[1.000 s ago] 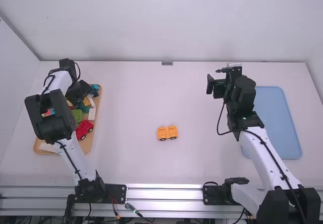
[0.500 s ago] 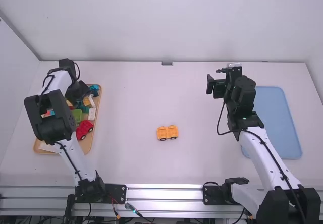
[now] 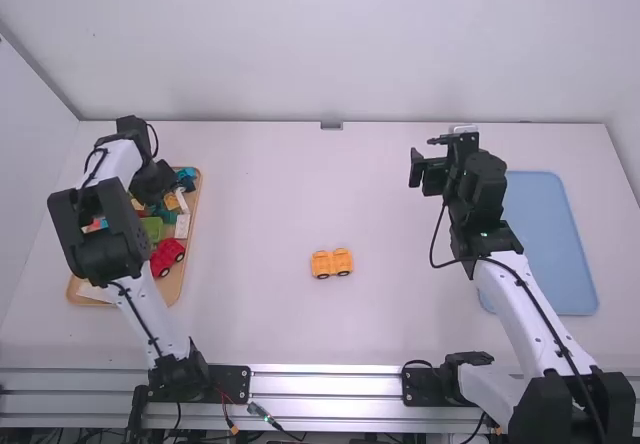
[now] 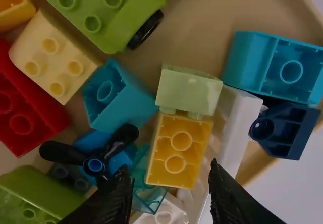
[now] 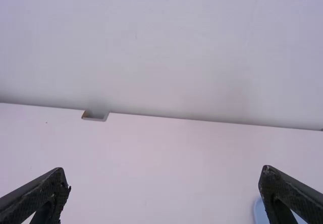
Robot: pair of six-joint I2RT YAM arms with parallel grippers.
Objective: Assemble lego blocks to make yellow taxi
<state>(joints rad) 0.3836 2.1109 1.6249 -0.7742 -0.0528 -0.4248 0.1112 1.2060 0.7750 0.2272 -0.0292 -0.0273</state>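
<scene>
In the high view my left gripper (image 3: pixel 180 182) is low over the wooden tray (image 3: pixel 172 286) of blocks at the left. The left wrist view has this gripper (image 4: pixel 170 171) open, its fingers on either side of an orange-yellow brick (image 4: pixel 175 166); a pale green brick (image 4: pixel 189 90) is against that brick's end. A yellow-orange wheeled base (image 3: pixel 332 263) stands alone on the mid-table. High on the right side of the table is my right gripper (image 3: pixel 426 170); seen from its wrist, the gripper (image 5: pixel 164 177) is open with nothing between its fingers.
Crowding the orange-yellow brick are a white piece (image 4: pixel 236 128), a teal block (image 4: pixel 116 95), a black propeller-like part (image 4: pixel 95 163) and a navy piece (image 4: pixel 287 130). A red car (image 3: pixel 167 256) sits in the tray. The blue tray (image 3: pixel 548 244) lies beside the right arm.
</scene>
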